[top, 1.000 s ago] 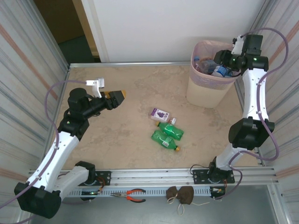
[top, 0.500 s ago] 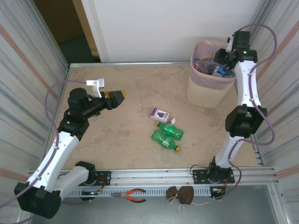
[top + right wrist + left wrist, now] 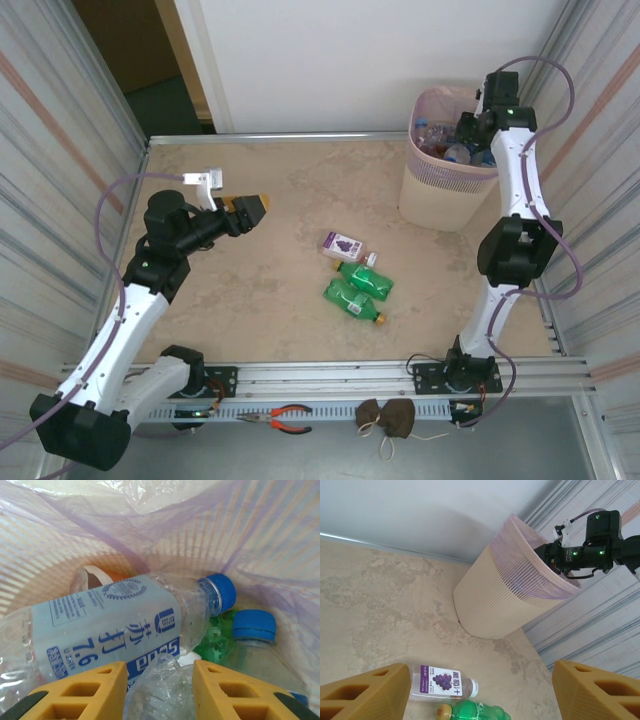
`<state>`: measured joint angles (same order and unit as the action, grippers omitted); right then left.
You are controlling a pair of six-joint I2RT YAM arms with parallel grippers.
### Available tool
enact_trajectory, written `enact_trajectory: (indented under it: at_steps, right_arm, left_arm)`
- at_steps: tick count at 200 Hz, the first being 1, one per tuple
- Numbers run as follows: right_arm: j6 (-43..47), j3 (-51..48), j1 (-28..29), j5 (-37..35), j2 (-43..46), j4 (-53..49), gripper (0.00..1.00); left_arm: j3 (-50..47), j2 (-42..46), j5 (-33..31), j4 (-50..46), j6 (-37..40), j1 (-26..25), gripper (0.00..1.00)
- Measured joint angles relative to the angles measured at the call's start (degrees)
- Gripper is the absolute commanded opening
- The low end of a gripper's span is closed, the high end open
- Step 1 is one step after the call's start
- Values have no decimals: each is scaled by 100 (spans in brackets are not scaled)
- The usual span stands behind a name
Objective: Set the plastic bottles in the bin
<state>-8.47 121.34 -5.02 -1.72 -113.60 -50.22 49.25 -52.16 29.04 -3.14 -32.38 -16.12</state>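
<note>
Flat on the marbled table (image 3: 260,290), well apart from the bin (image 3: 440,195): three plastic bottles, a clear one with a purple label (image 3: 343,245) and two ribbed green ones (image 3: 365,280), long axes slanting toward the near right. Inside the lattice-walled bin, within a thin crinkled liner (image 3: 165,510), a clear blue-labelled bottle (image 3: 115,625) on its side, blue cap (image 3: 220,592) pointing right in the wrist view. Left gripper (image 3: 252,208) spread wide, empty. Right gripper (image 3: 160,680) over the bin, fingers narrowly apart – cannot tell whether pinching anything.
</note>
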Motion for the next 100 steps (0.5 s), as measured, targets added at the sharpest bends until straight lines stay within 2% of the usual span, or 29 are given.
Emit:
enact_trajectory:
  at_steps: [100]
  right_arm:
    - [15,-74,533,26,1231,-699,40]
  left_arm:
    - [-109,35,-9,-2,-2,0,75]
